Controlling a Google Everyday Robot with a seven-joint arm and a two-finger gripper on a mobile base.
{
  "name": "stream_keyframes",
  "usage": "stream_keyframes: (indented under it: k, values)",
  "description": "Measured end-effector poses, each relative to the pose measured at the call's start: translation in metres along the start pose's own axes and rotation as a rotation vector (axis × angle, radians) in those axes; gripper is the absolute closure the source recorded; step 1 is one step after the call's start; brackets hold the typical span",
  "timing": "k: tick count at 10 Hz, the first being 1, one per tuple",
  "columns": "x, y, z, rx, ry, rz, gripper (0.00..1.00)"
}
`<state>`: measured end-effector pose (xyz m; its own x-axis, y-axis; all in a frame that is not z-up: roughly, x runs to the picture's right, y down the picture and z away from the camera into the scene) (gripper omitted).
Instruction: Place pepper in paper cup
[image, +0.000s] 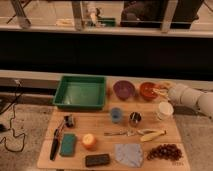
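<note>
The arm (193, 96) is off-white to pale grey. It is built of thick, rounded, tube-like segments with a smooth shell, lighter along the top and shaded grey underneath. It narrows toward the tool (161, 90), which is as pale as the rest. The tool's fingers are drawn together at the right rim of the orange bowl (145, 91) on the table (95, 123).

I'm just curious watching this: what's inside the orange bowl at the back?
The gripper, shut, hangs over the right rim of the orange bowl. Its left part shows only orange. The gripper covers the rest, so whether a pepper lies there cannot be seen.
</note>
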<state>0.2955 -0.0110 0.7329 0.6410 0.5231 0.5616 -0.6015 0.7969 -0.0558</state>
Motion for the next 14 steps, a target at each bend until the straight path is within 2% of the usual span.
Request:
stream_keyframes:
  k: [8,9,12,14]
  values:
    - [0.001,0.000,0.000,0.001,0.001,0.003,0.93]
    - [0.003,0.000,-0.001,0.002,0.010,0.011,0.93]
    - [0.029,0.007,-0.002,-0.003,0.050,0.037,0.93]
    - [0.032,0.016,0.002,-0.032,0.055,0.043,0.93]
